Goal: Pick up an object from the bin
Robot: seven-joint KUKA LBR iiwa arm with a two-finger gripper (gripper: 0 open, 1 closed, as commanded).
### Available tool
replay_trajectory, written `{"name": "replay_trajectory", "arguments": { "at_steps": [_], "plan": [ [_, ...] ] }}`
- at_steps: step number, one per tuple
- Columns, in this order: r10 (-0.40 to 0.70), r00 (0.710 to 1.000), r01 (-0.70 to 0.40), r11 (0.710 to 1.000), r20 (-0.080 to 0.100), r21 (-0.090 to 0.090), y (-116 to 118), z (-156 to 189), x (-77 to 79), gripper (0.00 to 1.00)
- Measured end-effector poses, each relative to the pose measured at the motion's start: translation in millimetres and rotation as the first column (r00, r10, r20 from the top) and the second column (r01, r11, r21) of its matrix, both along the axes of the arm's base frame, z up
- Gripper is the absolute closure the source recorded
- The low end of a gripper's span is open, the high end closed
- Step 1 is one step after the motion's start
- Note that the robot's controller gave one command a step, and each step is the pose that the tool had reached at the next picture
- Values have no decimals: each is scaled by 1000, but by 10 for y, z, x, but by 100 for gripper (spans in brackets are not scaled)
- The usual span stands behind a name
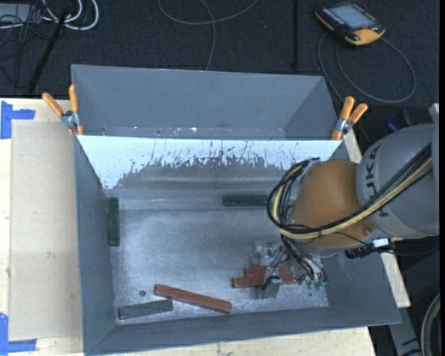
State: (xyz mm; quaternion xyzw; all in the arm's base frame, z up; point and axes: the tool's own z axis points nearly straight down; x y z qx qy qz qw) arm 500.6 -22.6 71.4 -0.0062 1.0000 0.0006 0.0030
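Gripper of mine (pixel 270 276) is low over the floor in the lower right part of the bin (pixel 93 258). Whether it is apart or together I cannot tell, because the wrist hides it. It is just over a short red-brown block (pixel 248 279); red-brown shows on both sides of the gripper, and I cannot say if that is one piece or two.

To the left, near the front wall, lies one long red-brown bar (pixel 193 299). I count three dark green bars: one beside this long bar (pixel 144 311), one along the left wall (pixel 113 221), and one at the back wall (pixel 245 199).

The bin's floor is grey speckled metal, and its pale back wall has dark streaks. Behind the bin is a black floor (pixel 230 43) with cables and an orange handheld device (pixel 350 22).

My arm (pixel 404 188) comes from the right edge, its orange-brown wrist cover (pixel 326 199) wrapped in yellow and black cables.
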Motion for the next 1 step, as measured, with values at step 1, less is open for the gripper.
{"name": "replay_trajectory", "arguments": {
  "at_steps": [1],
  "plan": [
    [-56, 998, 56, 998, -7, -1, 124, 1341, -191, 100]
  ]
}}
